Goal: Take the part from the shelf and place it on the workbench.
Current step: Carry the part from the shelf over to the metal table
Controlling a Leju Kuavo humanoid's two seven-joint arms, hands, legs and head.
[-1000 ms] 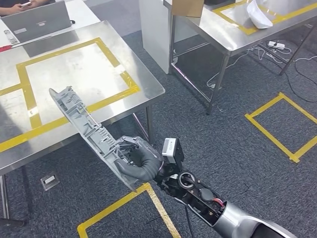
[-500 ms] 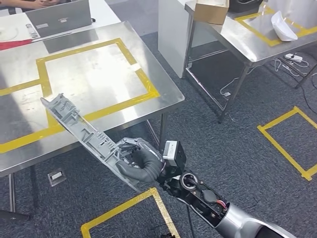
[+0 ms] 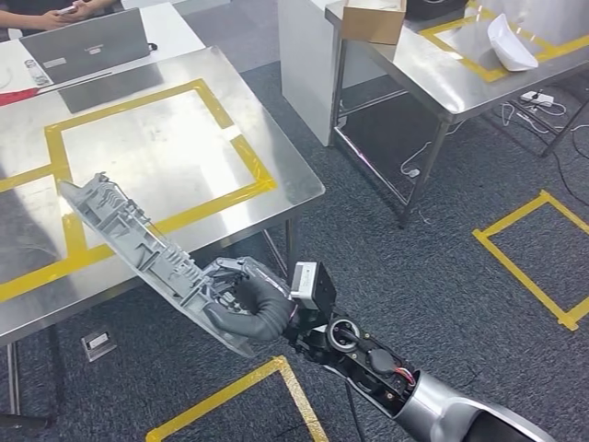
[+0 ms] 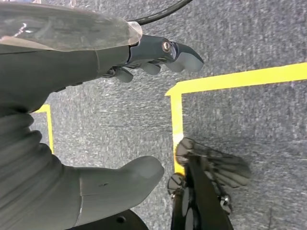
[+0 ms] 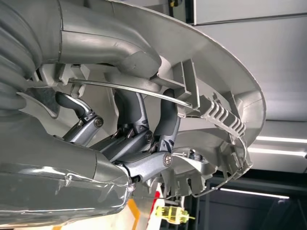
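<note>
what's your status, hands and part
Right hand grips the part, its far end over the workbench edge. Left hand empty, hanging. Nothing in the way.

1 grey part (image 3: 132,239), 2 steel tables (image 3: 292,180) (image 3: 444,83), 1 laptop (image 3: 86,44), 1 cardboard box (image 3: 374,20), 1 white bowl (image 3: 511,43).

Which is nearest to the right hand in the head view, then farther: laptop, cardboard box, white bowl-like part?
From the right hand:
1. Laptop, far side of the near table, on the left.
2. Cardboard box, far table's near end.
3. White bowl-like part, farther right on that table.

Left hand (image 4: 90,110) empty above yellow-taped carpet (image 4: 231,115).
</note>
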